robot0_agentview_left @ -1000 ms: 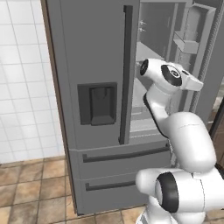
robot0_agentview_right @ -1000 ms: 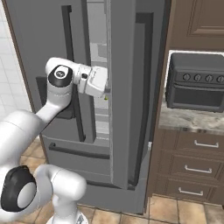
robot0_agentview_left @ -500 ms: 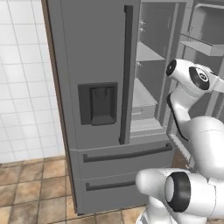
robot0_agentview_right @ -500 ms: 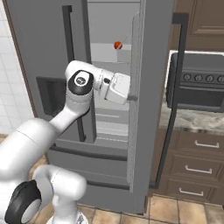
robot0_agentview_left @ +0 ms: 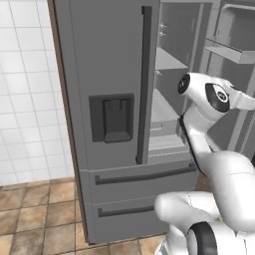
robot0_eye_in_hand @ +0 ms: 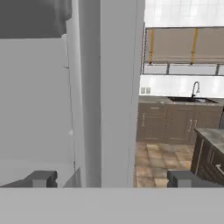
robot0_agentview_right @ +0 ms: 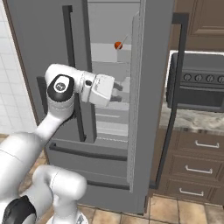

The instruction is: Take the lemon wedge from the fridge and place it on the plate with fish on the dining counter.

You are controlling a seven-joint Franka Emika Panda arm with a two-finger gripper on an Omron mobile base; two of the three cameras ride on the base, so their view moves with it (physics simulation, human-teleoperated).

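Your hand [robot0_agentview_right: 117, 92] is hanging with fingers spread wide and holding nothing in front of the open fridge [robot0_agentview_right: 109, 57], below a small red-orange fruit [robot0_agentview_right: 117, 45] sitting on a shelf.

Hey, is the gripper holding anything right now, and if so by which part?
Nothing is held. The gripper is open at the edge of the fridge door, with nothing between its fingertips.
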